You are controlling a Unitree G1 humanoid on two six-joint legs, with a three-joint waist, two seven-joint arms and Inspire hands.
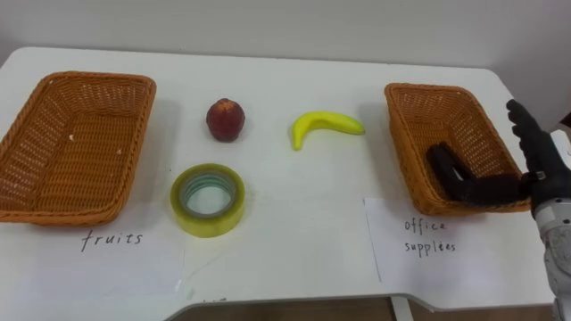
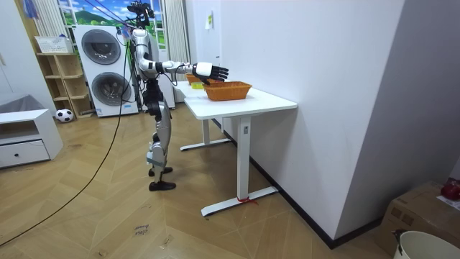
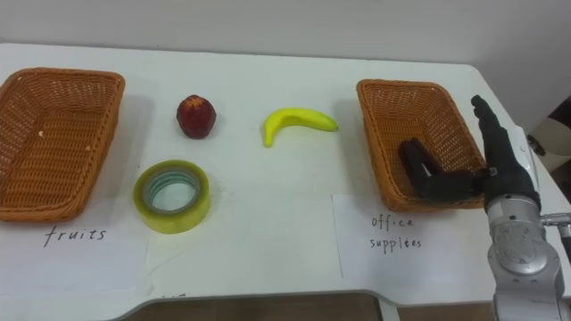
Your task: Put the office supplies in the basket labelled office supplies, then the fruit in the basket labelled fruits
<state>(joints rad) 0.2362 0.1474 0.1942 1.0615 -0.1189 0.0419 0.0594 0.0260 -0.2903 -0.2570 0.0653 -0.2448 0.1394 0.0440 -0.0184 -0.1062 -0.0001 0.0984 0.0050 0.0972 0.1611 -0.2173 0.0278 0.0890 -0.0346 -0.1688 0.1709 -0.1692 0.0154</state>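
Home-style room, laundry or utility corner, set up as a test space: stacked front-loading washing machines [image 2: 113, 90] against the far wall, open shelf unit [image 2: 61, 79] beside them, a football [image 2: 64, 114] on the herringbone wood floor [image 2: 108, 223], and a low white drawer cabinet [image 2: 25, 140] at the room view's left. A plain white table [image 2: 251, 102] stands along a bare white wall, with a cardboard box [image 2: 424, 212] in the near corner. Trial markers on the tabletop: two wicker baskets, each with a handwritten paper label [image 1: 111, 239] lying before it.
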